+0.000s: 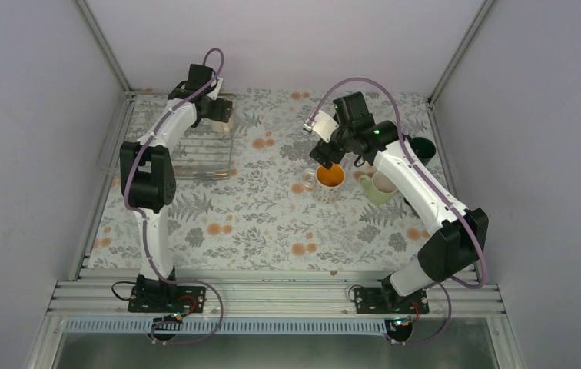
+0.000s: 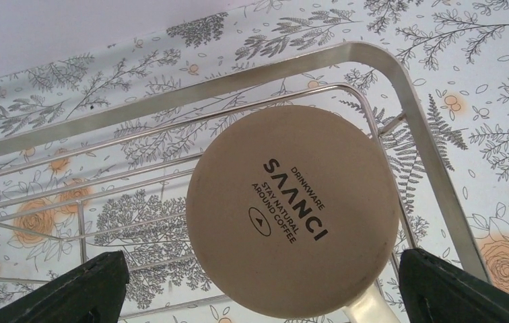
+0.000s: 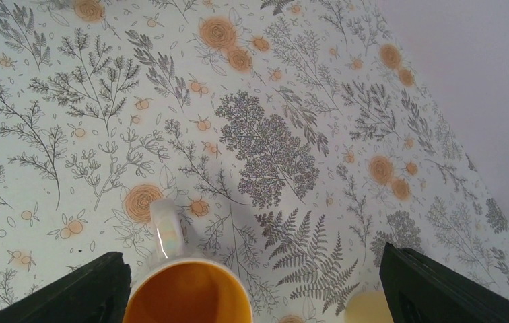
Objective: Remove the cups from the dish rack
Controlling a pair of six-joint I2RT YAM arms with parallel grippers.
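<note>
Overall: a floral-print table (image 1: 272,223) fills the cell. Dish rack (image 1: 195,154) sits at its far left, with a silvery frame and thin parallel bars. Left gripper (image 1: 218,114) hangs over the rack's far right corner with jaws spread wide and nothing held. Cream-white mug (image 2: 292,208) stands upside down on the bars directly beneath, base up, a finger off to each side. Right gripper (image 1: 324,156) hovers mid-table over the patterned mug (image 1: 330,178) — jaws wide, empty. That mug is upright on the cloth, orange inside, off the rack. Pale green mug (image 1: 377,187) is upright just to its right. Dark green mug (image 1: 424,146) sits farther right — partly hidden behind the right arm.
</note>
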